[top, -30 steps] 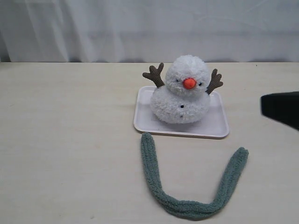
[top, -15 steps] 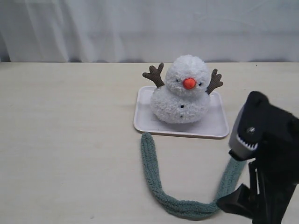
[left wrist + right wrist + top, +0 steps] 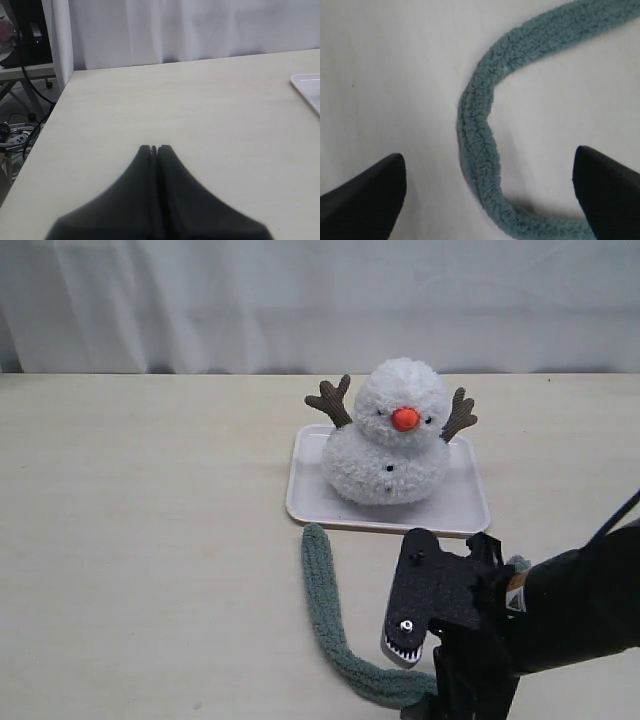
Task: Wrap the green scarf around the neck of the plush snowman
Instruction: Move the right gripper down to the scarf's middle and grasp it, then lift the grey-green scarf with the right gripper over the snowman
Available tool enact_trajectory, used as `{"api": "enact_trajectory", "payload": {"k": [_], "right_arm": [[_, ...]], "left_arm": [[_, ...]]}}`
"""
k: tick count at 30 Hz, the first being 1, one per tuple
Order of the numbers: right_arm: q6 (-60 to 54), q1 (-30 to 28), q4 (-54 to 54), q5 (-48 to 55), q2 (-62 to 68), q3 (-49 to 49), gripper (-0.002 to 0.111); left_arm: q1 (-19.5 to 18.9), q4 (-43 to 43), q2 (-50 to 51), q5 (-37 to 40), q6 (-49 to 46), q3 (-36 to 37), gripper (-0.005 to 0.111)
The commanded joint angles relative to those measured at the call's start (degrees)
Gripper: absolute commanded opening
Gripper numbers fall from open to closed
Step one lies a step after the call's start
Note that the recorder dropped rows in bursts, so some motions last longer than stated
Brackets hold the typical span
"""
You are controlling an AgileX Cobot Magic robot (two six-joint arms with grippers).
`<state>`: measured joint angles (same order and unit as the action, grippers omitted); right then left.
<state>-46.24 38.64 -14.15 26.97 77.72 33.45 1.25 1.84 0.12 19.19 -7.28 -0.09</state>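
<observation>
While the pale table (image 3: 150,540) filled most of the exterior view, a white curtain (image 3: 300,300) hung behind its far edge. The black right arm (image 3: 580,615) came in from the right side, low over the near part of the table. A white tray (image 3: 460,510) lay on the table a little right of the middle, and one corner of it showed also in the left wrist view (image 3: 307,87).

The snowman (image 3: 390,455) stood upright on the tray, touching it, with the orange nose (image 3: 405,419) facing the camera. Its neck (image 3: 350,433) was bare.

The scarf (image 3: 325,610) lay flat on the table in front of the tray, in the shape of a U. Its left end was just beside the front left corner of the tray. Its right side was mostly hidden behind the right arm, and only the tip showed.

The right gripper (image 3: 420,675) was released, with the jaws spread wide and nothing between them in a grasp. In the right wrist view the right gripper (image 3: 487,192) hung over a bend of the scarf (image 3: 477,145), one finger on each side and both apart from it. Whether the fingers touched the table could not be told.

The left gripper (image 3: 154,150) was clenched on nothing, over a bare part of the table, well apart from the tray.
</observation>
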Motion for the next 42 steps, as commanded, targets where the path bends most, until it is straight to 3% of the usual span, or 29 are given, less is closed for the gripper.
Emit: {"api": "enact_trajectory", "payload": {"k": [1, 13, 16, 20, 26, 29, 32, 37, 42], "right_arm": [[0.5, 0.2, 2.4, -1.5, 6.3, -0.2, 0.084], [0.5, 0.2, 3.3, -8.1, 15.7, -0.2, 0.084], [0.5, 0.2, 3.3, -7.7, 16.4, -0.2, 0.077], [0.5, 0.2, 3.3, -7.1, 16.5, -0.2, 0.056], [0.5, 0.2, 3.3, -5.9, 16.5, -0.2, 0.005], [0.4, 0.2, 3.6, -3.1, 16.0, 0.4, 0.004], [1.1, 0.2, 4.4, 5.9, 12.5, 4.0, 0.004], [5.5, 0.2, 4.4, 17.6, 0.0, 11.0, 0.004], [5.5, 0.2, 4.8, 19.3, -10.4, 14.6, 0.004]], "left_arm": [[0.3, 0.4, -0.1, -0.6, 0.0, 0.1, 0.000], [0.3, 0.4, -0.1, -0.6, 0.0, 0.1, 0.000], [0.3, 0.4, -0.1, -0.6, 0.0, 0.1, 0.000], [0.3, 0.4, -0.1, -0.6, 0.0, 0.1, 0.000], [0.3, 0.4, -0.1, -0.6, 0.0, 0.1, 0.000], [0.3, 0.4, -0.1, -0.6, 0.0, 0.1, 0.000], [0.3, 0.4, -0.1, -0.6, 0.0, 0.1, 0.000], [0.3, 0.4, -0.1, -0.6, 0.0, 0.1, 0.000], [0.3, 0.4, -0.1, -0.6, 0.0, 0.1, 0.000]]}}
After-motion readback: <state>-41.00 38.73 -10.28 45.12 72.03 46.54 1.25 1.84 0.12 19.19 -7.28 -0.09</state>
